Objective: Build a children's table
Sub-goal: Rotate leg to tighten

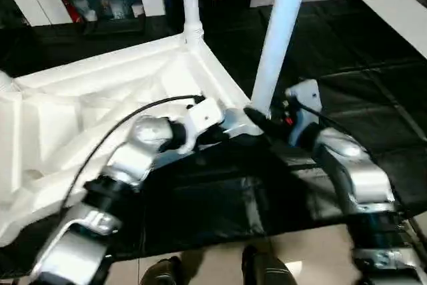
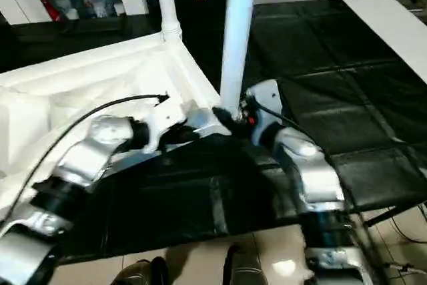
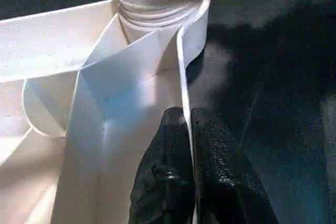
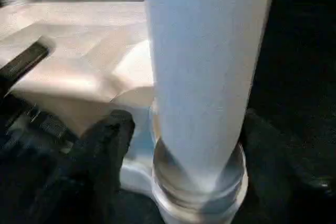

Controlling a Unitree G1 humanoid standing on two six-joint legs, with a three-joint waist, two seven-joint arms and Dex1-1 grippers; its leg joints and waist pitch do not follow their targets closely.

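White plastic dominates the head views: the tabletop (image 1: 100, 118) lies underside up on the black sheet (image 1: 347, 78), ribs showing. Two legs stand in its sockets, a far leg (image 1: 190, 1) at the far corner and a near leg (image 1: 277, 38) at the corner nearest the grippers. Both arms meet at that near corner, the left gripper (image 1: 230, 123) on the tabletop's rim and the right gripper (image 1: 263, 117) at the near leg's base.

From the left wrist, the left gripper's fingers (image 3: 168, 166) pinch the rim wall, closed on it, with the near leg's collar ahead in its socket.

From the right wrist, one black finger (image 4: 105, 145) stands beside the near leg's base, a gap between; the jaws are spread, not holding.

I judge the job roughly half done: two legs are in and whether the near one is fully seated is unclear. The other corners cannot be made out.
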